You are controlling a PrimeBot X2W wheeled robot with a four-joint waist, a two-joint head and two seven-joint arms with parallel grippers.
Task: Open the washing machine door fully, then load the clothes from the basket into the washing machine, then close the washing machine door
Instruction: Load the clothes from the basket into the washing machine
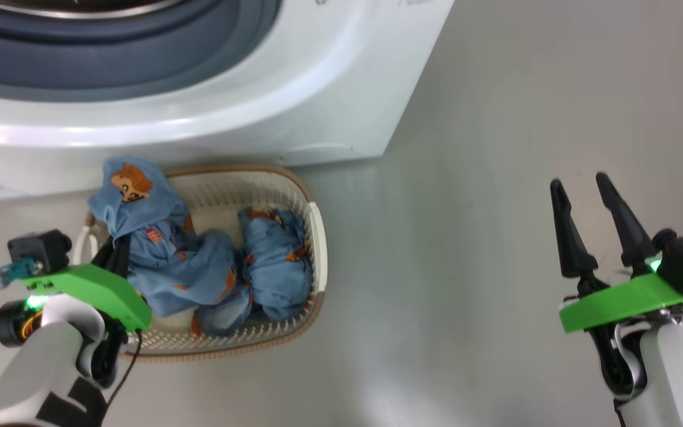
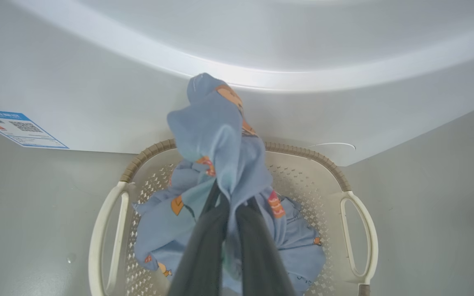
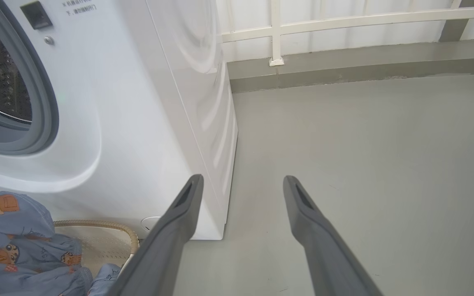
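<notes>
Lower left of the head view: left pincer (image 1: pixel 113 256) clamped on a bear-print garment (image 1: pixel 140 198) whose tail lies in the basket (image 1: pixel 316 237) beside a second garment (image 1: pixel 276 261); right pincer (image 1: pixel 583 185) spread wide, empty. Risk: the tail drags its neighbour out, or the grip slips short of the washing machine (image 1: pixel 318 89).

washing machine (image 1: pixel 318 107) front close behind basket (image 1: pixel 316 237), open floor (image 1: pixel 466 267) right of both

The left hand (image 2: pixel 231 230) points forward and down, its two dark fingers (image 2: pixel 204 255) pressed together on a fold of the clothes (image 2: pixel 216 135). Its pale forearm (image 1: pixel 33 373) rises from the lower left. The right hand (image 1: pixel 578 181) hovers at the lower right, empty, its fingers spread wide and its wrist under a green plate (image 1: pixel 626 302).
</notes>
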